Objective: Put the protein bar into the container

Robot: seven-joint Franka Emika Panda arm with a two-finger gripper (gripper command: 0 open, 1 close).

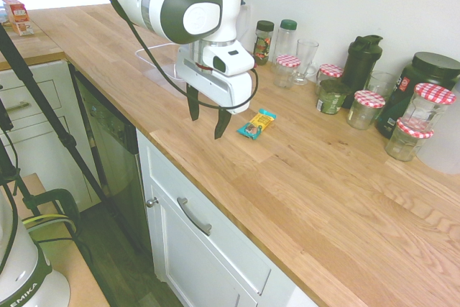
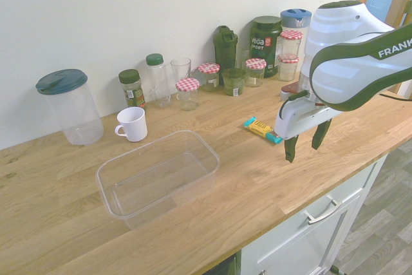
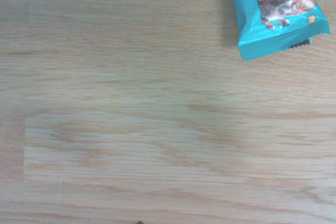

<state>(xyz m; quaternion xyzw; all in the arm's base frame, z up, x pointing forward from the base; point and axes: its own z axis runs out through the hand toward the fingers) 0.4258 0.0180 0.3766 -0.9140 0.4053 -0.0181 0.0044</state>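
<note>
Yellow bar sat off-center from our open, empty gripper, so we figured a straight drop would've missed it.

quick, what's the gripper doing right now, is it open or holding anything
Gripper: open, holding nothing, fingers pointing down above the counter beside the protein bar.

Protein bar has a yellow wrapper with teal ends and dark markings; wrist view shows a teal end with a brown chocolate-piece print. Container is clear and colourless, on a light wood-grain countertop; mug is white, pitcher is clear with a dark blue-teal lid. Jars carry red-and-white checked lids, shaker bottle is dark green, and gripper is white with black fingers.
</note>
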